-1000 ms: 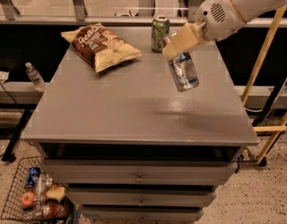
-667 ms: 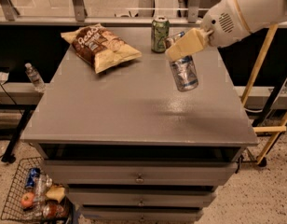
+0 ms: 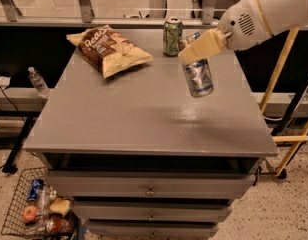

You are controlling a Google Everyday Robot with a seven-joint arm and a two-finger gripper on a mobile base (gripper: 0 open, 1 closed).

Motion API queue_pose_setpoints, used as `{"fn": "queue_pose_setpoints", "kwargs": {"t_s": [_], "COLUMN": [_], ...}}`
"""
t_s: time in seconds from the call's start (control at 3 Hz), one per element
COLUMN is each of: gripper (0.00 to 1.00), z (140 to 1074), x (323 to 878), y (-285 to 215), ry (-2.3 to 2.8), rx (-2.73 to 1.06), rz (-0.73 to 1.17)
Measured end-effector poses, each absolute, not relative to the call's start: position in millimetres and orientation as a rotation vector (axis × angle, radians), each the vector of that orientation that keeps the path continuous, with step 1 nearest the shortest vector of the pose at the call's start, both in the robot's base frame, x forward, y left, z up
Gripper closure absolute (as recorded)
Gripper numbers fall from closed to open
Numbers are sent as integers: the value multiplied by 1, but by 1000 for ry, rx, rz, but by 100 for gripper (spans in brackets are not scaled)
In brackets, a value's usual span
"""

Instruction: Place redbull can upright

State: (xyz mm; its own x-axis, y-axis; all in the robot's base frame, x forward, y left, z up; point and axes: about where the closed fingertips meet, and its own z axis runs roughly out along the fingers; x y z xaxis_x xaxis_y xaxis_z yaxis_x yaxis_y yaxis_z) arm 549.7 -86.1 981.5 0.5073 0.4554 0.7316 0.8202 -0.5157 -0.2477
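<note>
The redbull can (image 3: 198, 78), slim and blue-and-silver, hangs nearly upright with its top leaning a little left, over the right half of the grey table (image 3: 144, 119). My gripper (image 3: 201, 46) comes in from the upper right and is shut on the can's upper part; a tan finger (image 3: 204, 44) covers the can's top half. The can's base seems slightly above the tabletop, with a faint shadow below it. A shorter green can (image 3: 172, 36) stands upright just behind and to the left of it.
A brown-and-yellow chip bag (image 3: 109, 49) lies at the table's back left. The table has drawers (image 3: 150, 189) below. A wire basket (image 3: 36, 211) with items sits on the floor at lower left. A yellow frame (image 3: 281, 79) stands to the right.
My arm's white wrist has turned slightly. The gripper stayed almost in place. The redbull can has stayed almost in the same place.
</note>
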Motion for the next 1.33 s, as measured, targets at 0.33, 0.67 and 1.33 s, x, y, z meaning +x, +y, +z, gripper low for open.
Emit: {"fn": "queue_pose_setpoints", "kwargs": {"t_s": [0.33, 0.67, 1.33], "gripper": [100, 100, 100], "z": [967, 949, 946], "x": [552, 555, 546], "y": [-91, -95, -81], "ry": [-1048, -1096, -1265], "rx": [-2127, -2060, -1975], "rz": [-883, -989, -1174]}}
